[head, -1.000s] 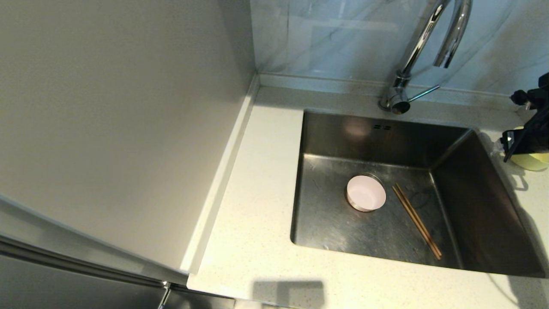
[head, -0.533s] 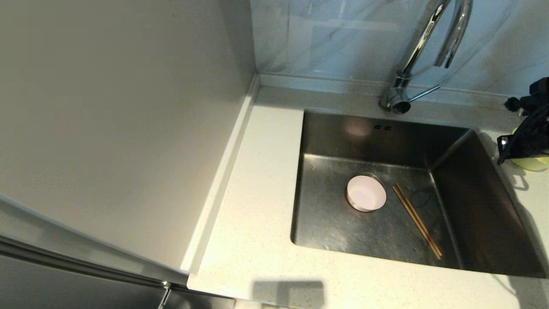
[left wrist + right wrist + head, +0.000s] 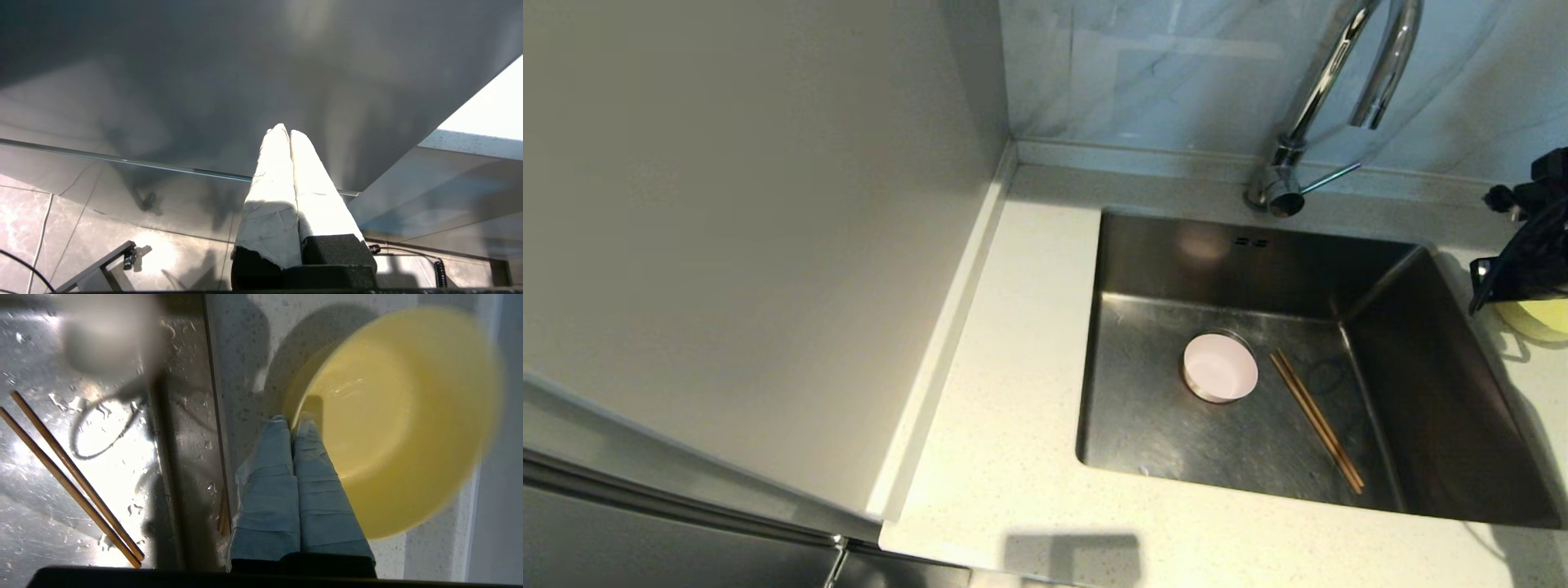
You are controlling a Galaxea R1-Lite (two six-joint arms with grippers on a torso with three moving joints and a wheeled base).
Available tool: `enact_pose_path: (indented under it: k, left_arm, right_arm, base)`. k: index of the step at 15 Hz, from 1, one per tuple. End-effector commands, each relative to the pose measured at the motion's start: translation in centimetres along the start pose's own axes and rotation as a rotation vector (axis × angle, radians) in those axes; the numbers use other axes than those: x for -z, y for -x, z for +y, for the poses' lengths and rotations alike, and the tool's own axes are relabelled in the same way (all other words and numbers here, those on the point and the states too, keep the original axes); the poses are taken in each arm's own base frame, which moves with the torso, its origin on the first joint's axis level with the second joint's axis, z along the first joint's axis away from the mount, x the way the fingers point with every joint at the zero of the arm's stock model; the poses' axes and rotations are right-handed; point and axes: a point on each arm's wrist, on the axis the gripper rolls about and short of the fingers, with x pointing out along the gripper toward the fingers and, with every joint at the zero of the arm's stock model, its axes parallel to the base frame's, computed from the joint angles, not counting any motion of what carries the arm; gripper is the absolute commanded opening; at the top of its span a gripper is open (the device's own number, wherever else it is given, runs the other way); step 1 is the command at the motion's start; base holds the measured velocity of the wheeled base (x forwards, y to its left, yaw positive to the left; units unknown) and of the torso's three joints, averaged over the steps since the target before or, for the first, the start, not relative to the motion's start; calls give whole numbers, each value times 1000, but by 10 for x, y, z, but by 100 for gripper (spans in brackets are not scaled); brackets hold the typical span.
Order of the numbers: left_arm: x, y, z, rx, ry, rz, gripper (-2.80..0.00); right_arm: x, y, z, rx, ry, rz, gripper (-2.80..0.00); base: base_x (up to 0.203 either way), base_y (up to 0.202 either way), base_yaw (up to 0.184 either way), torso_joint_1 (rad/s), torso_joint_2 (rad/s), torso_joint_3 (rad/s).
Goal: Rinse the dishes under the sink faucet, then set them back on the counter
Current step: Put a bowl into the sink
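On the counter [image 3: 1013, 367] right of the sink [image 3: 1143, 253], my right gripper [image 3: 292, 419] is shut on the near rim of the yellow-green bowl [image 3: 400, 424], one finger inside and one outside. The head view catches that bowl [image 3: 1542, 320] and the right gripper [image 3: 1499, 290] at its far right edge. A pale pink bowl [image 3: 1219, 367] stands upright on the sink floor, with the brown chopsticks [image 3: 1316, 420] lying side by side to its right. The chrome sink faucet [image 3: 1327, 90] arches over the basin's back. My left gripper [image 3: 286, 130] is shut on nothing, parked low by a grey cabinet front.
A tall grey-beige wall panel [image 3: 752, 245] fills the left side, its low rim meeting the counter. A marbled backsplash [image 3: 1160, 73] runs behind the faucet, whose thin side lever [image 3: 1331, 177] points right. Water drops lie on the sink floor [image 3: 102, 437].
My right gripper has closed on the yellow-green bowl's rim. The bowl has shifted slightly and shows a little more below the gripper. The pink bowl and chopsticks have not moved.
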Motion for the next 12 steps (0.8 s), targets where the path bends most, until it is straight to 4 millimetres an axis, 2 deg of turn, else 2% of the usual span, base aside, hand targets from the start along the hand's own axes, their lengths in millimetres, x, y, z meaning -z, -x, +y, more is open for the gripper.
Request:
enact_pose_path:
  k: [1, 3, 6, 8, 12]
  left_arm:
    - [0, 0, 0, -1, 0, -3, -280]
    - [0, 0, 0, -1, 0, -3, -280]
    - [0, 0, 0, -1, 0, -3, -280]
    - [0, 0, 0, -1, 0, -3, -280]
    - [0, 0, 0, -1, 0, -3, -280]
  right_arm:
    - [-4, 23, -8, 0, -13, -37, -280]
    - [-5, 50, -10, -28, -16, -74, -280]
    - [-4, 86, 10, -103, 21, -123, -280]
    - [1, 109, 32, -169, 59, -144, -280]
    - [37, 158, 99, -277, 202, -135, -280]
  base:
    - [0, 0, 0, 0, 0, 0]
    - [0, 0, 0, 0, 0, 0]
    - [0, 0, 0, 0, 0, 0]
    - [0, 0, 0, 0, 0, 0]
    - [0, 0, 0, 0, 0, 0]
